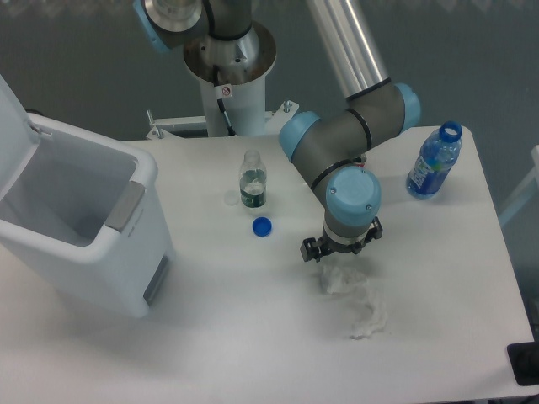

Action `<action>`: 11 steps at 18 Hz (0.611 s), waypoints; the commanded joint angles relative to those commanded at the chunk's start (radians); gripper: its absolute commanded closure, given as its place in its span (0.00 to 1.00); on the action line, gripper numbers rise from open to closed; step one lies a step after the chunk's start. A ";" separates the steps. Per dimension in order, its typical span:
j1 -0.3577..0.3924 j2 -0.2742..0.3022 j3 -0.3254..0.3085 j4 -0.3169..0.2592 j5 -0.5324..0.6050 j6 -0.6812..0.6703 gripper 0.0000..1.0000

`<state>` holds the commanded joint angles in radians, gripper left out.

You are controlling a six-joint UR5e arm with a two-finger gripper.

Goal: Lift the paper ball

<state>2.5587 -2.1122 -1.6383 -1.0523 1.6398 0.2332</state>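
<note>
The paper ball (360,305) is a loose, lumpy wad of white tissue lying on the white table (253,337), right of centre and toward the front. My gripper (339,251) points straight down just above the wad's upper-left end, its black jaws spread to either side of the blue wrist cap. It looks open with nothing held. The wrist hides the fingertips and the top edge of the paper.
A white bin (76,219) with its lid up stands at the left. A small clear bottle (252,181) and a blue cap (262,226) sit left of the gripper. A blue water bottle (433,162) stands at the far right.
</note>
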 joint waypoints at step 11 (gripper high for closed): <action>-0.006 -0.058 0.049 0.003 -0.002 -0.098 0.19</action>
<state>2.5525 -2.1706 -1.5893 -1.0492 1.6383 0.1352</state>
